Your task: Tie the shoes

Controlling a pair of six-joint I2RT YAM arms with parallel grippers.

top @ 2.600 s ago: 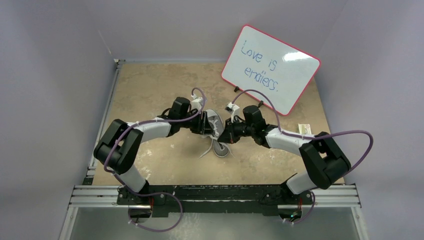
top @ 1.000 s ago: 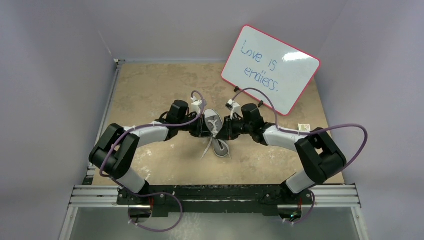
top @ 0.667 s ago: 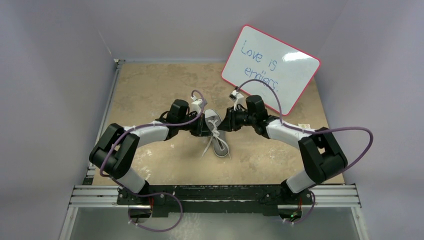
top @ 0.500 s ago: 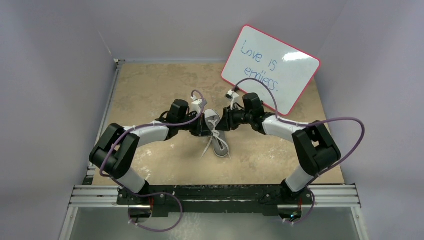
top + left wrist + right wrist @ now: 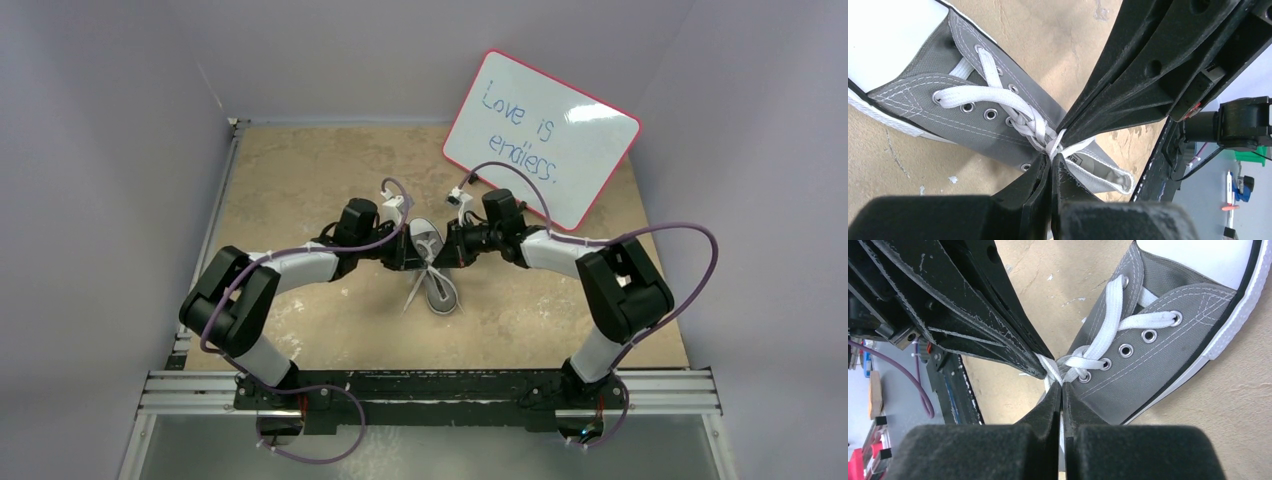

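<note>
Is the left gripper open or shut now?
Shut: the left gripper's fingers meet, pinching the white lace at their tips.

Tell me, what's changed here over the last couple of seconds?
The right arm swung inward and slid its jaws along the shoe toward the toe. They are now shut on the white lace where it crosses, tip to tip with the left arm's jaws. The left arm, shoe and whiteboard hardly moved.
</note>
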